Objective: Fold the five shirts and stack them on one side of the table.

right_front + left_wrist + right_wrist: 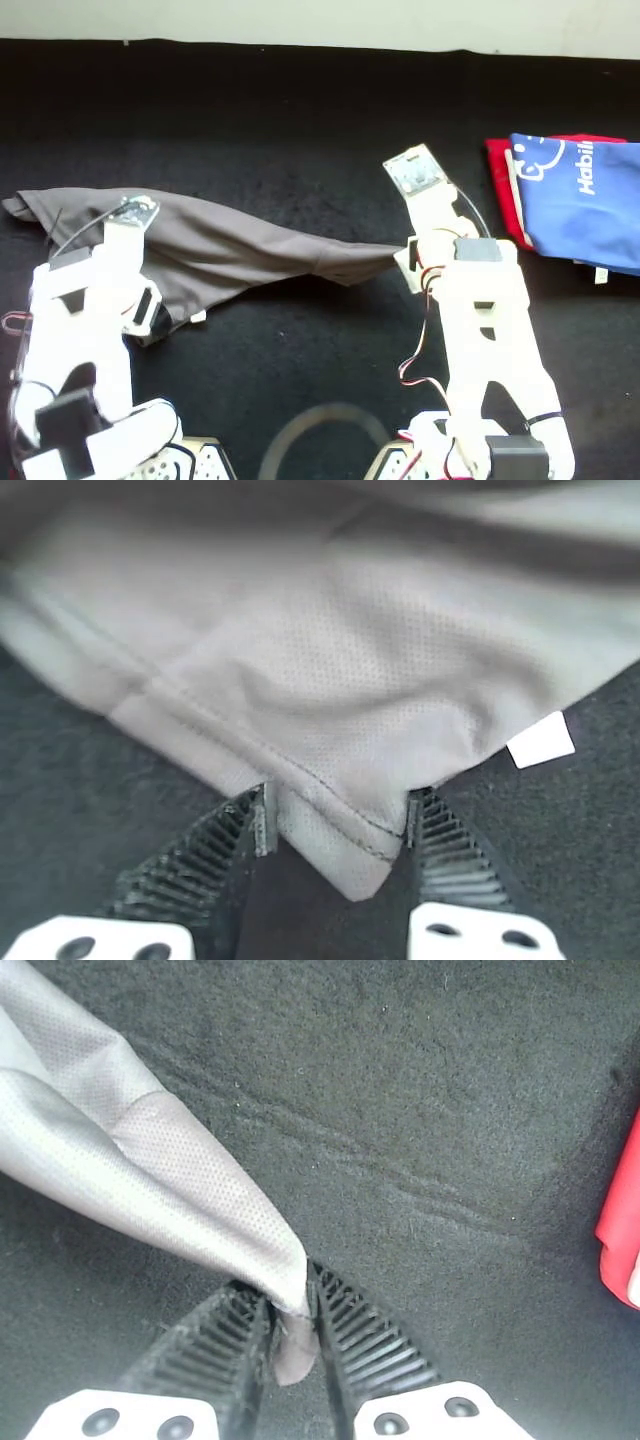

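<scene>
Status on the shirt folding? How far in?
Looks done: a blue shirt lies folded on a red shirt at one side of the table. In hand: the gray shirt, still unfolded, is pinched at one tip by the right gripper; the left gripper stands open around its hem. Left: fold and stack the gray one. I count three shirts of five.

- The grey shirt (220,250) stretches in a band from the left edge of the high view to its centre and bars any straight path across it.
- Above that band, the black table (300,100) lies bare from left to right.
- At the middle right, the blue shirt (585,200) lies on the red shirt (503,190) (a narrow strip of bare table separates them from the right arm (485,330)).
- At the lower centre, a patch of table lies open between the left arm (90,330) and the right arm.
</scene>
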Available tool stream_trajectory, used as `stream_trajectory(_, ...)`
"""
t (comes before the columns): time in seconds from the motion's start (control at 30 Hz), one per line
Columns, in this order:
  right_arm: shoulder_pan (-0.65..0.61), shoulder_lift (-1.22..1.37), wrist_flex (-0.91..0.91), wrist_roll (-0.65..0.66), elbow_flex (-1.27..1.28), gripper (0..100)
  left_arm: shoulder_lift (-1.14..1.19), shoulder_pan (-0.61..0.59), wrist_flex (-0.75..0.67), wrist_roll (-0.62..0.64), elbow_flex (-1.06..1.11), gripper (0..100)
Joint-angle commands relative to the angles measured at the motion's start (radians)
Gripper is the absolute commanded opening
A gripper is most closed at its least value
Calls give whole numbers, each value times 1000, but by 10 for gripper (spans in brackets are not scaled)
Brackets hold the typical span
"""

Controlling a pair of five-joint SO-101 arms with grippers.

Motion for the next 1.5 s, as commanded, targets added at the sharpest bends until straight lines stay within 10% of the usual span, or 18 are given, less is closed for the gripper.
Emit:
stream_trajectory(0.0,-7,-36,5,3,-2,7,96,-5,-6,-11,-54,213)
stream_trajectory(0.2,-7,-30,-1,2,-2,7,133,18,146,2,-194,0)
stream_trajectory(0.83,33,-30,58,-229,-533,7,-71,191,666,272,-1056,8)
stream_trajectory(1.47,76,-39,294,-229,-1330,7,-73,191,806,330,-1773,8)
